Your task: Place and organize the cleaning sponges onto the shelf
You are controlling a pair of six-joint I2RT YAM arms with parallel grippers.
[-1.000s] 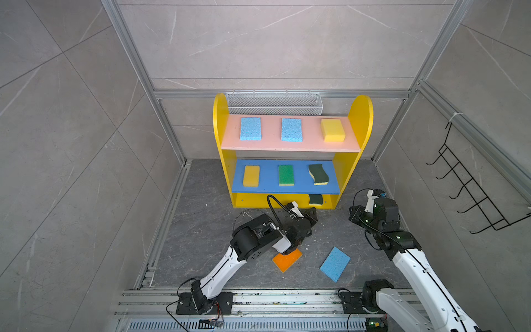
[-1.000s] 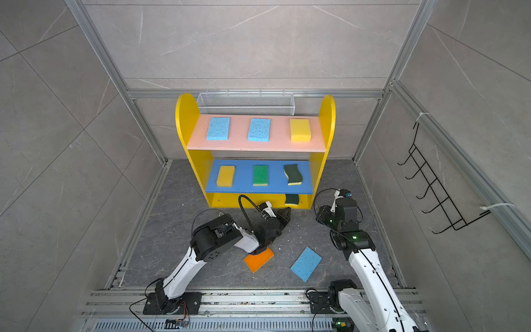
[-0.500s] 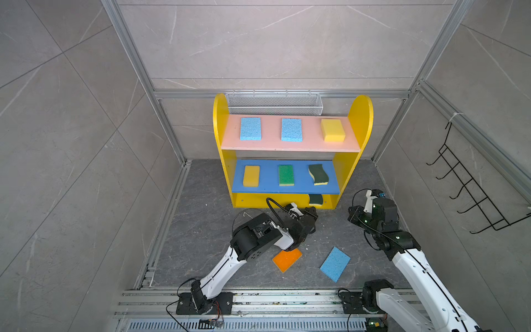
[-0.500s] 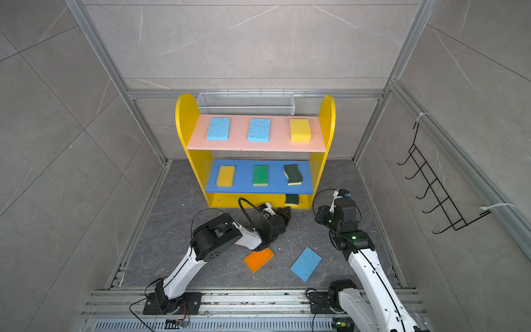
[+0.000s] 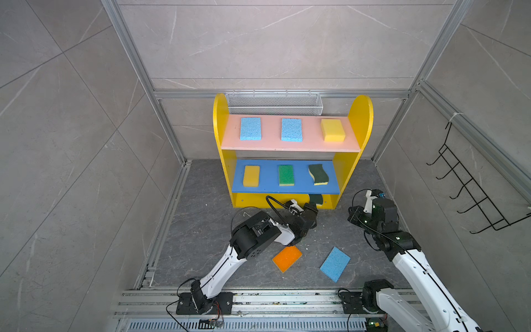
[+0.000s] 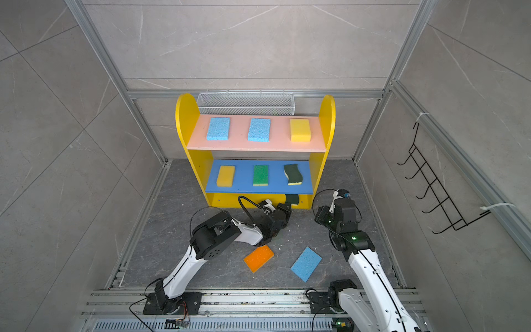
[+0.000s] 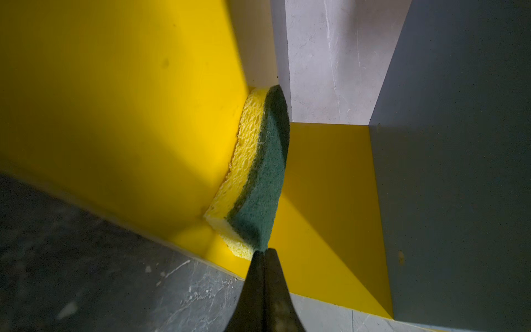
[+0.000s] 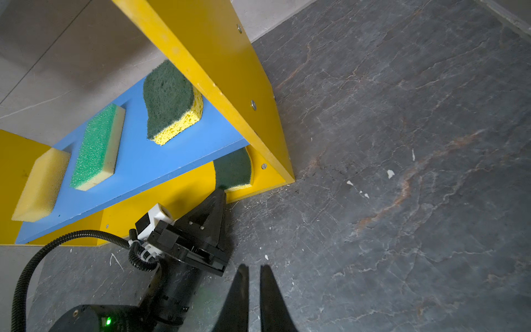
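The shelf (image 5: 270, 143) (image 6: 235, 143) holds two light blue sponges and a yellow one on its pink board, and yellow, green and dark-green ones on the blue board. Another dark-green sponge (image 5: 316, 199) (image 7: 258, 184) (image 8: 232, 172) lies on the yellow base at the right end. My left gripper (image 5: 311, 205) (image 7: 263, 251) (image 8: 221, 192) is shut, its tip touching that sponge's near edge. An orange sponge (image 5: 287, 258) (image 6: 258, 258) and a light blue sponge (image 5: 335, 264) (image 6: 306, 264) lie on the floor. My right gripper (image 8: 254, 267) hovers over bare floor, nearly closed and holding nothing.
A white mesh basket (image 5: 274, 103) hangs behind the shelf top. A black wire hook rack (image 5: 471, 195) is on the right wall. The yellow side panel (image 8: 230, 86) of the shelf stands close to the dark-green sponge. Metal rails (image 5: 258, 301) run along the front.
My left gripper has moved forward to the shelf base until its tip met the dark-green sponge. The right arm has barely shifted.
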